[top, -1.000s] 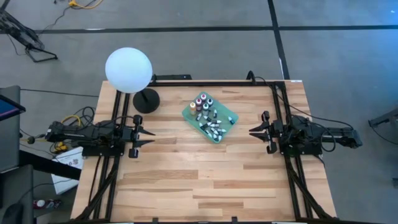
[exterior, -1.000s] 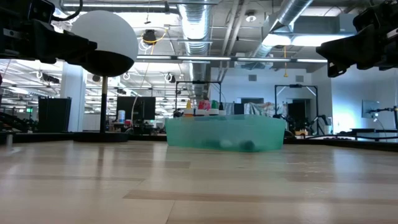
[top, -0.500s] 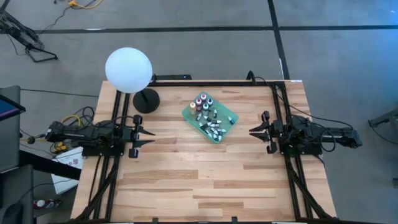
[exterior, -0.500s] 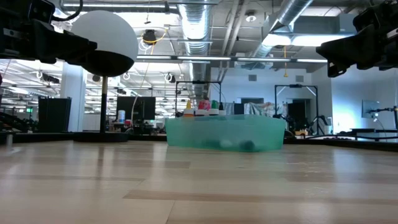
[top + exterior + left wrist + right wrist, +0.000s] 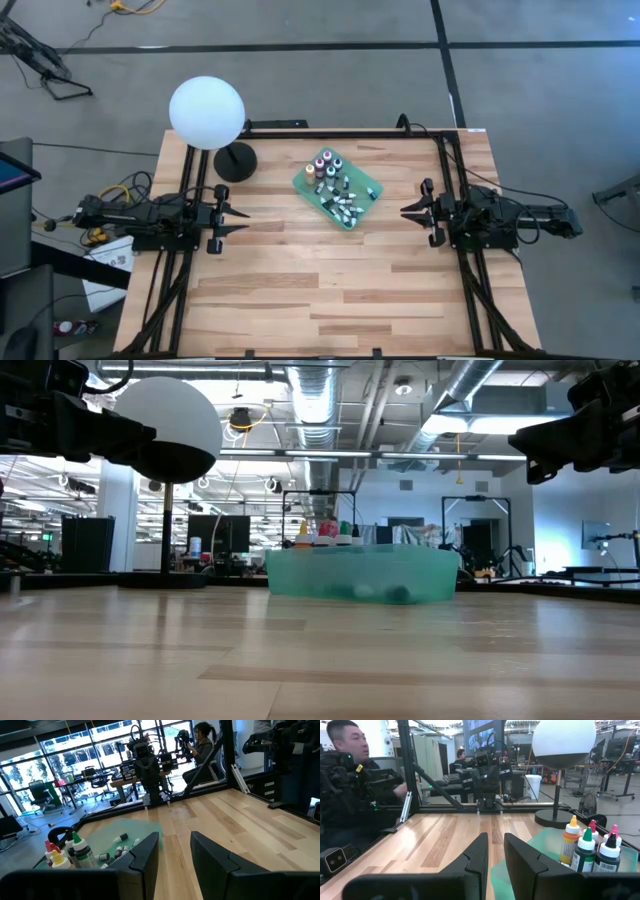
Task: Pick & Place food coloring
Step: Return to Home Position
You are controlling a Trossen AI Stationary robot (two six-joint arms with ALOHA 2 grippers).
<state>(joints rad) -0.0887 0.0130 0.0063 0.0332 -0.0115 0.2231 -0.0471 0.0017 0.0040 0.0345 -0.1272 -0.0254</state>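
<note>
Left claw [image 5: 238, 220] and right claw [image 5: 406, 212]: slightly parted, empty. Park both well clear of the translucent green plastic tray [image 5: 297, 182] of tiny food coloring bottles [image 5: 336, 190].

Table [image 5: 320, 290], as I see it: bin [image 5: 369, 186] centre-rear, food coloring bottles [image 5: 325, 166] inside; lamp [image 5: 207, 113] left-rear of bin; left gripper [image 5: 241, 215] left of bin, right gripper [image 5: 404, 211] right, both apart from it.
</note>
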